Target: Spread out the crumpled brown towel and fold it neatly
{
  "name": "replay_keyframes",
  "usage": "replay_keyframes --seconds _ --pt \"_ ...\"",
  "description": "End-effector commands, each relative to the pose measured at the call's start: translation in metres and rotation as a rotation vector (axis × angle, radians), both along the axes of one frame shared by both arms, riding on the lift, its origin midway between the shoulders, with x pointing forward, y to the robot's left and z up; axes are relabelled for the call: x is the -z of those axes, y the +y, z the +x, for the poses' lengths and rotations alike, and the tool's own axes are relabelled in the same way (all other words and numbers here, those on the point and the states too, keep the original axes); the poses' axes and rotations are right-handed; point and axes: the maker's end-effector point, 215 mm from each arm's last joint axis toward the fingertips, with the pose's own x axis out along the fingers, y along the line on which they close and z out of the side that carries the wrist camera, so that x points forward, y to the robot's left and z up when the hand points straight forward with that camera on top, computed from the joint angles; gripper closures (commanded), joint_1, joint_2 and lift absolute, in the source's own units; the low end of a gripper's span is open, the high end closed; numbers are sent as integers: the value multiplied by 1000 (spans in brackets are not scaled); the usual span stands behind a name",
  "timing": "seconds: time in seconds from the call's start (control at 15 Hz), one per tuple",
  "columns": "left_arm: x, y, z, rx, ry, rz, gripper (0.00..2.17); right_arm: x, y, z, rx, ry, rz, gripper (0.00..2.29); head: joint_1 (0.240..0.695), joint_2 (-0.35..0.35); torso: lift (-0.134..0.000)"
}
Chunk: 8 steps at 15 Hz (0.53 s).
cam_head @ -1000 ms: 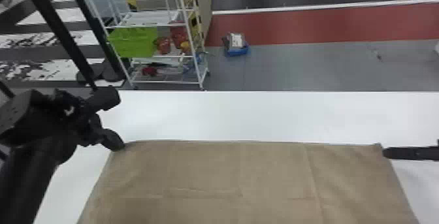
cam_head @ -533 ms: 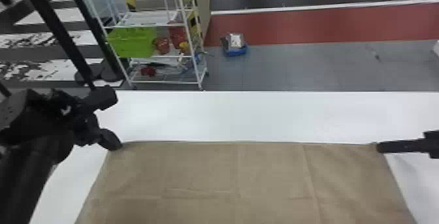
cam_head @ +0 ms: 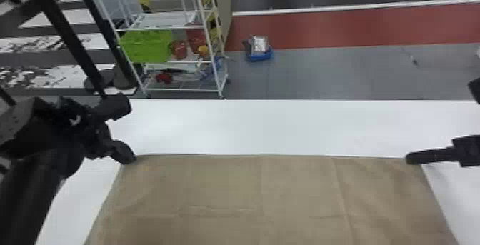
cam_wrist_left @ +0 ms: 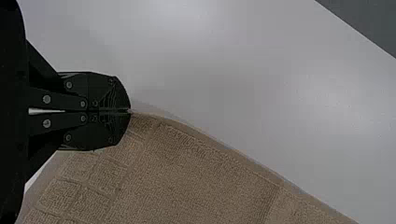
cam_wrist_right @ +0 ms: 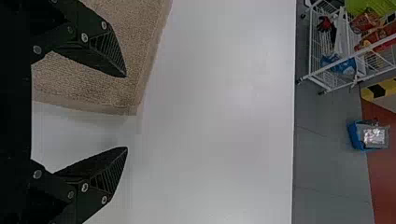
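1. Right gripper (cam_wrist_right: 126,112) has slid inward over the towel's far right corner since the earlier head frames. Left gripper (cam_wrist_left: 130,111) has shifted at most a touch; cloth outline nearly unchanged.
2. Brown towel (cam_head: 232,190) lies spread on the white table (cam_head: 268,126), far edge almost straight between the two grippers, near part running out of the head view's bottom edge. Faint creases cross it.
3. Left pincer: fingers closed together, far left corner pinched at the very tips. Small bite, cloth trailing away from it.
4. Right pincer: fingers wide apart, nothing held. Corner lies between the tips, one finger over pile, the other over bare table.
5. Handling, my judgement: light, soft, limp, no stiffness to speak of. Looped pile should give good friction; no fear of breakage. Expect sag between holds, and rucking if pushed.
6. Where to take it: the right corner, hem included, a little deeper than the extreme tip. Low approach, then close; a shallow nip could lose the hem.
7. Likely next: right grip closes, then both corners travel together toward the near edge for a first fold. Uneven pull would skew it.
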Motion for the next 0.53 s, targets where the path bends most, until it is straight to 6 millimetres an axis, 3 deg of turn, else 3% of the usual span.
replay_keyframes --seconds 0.0,0.47 --pt "-1 0 1 0 -2 0 1372 1 2 0 -8 6 -13 377 695 185 -122" --pt "-2 0 3 0 -7 2 1372 15 6 -2 -26 42 -48 448 695 185 -122"
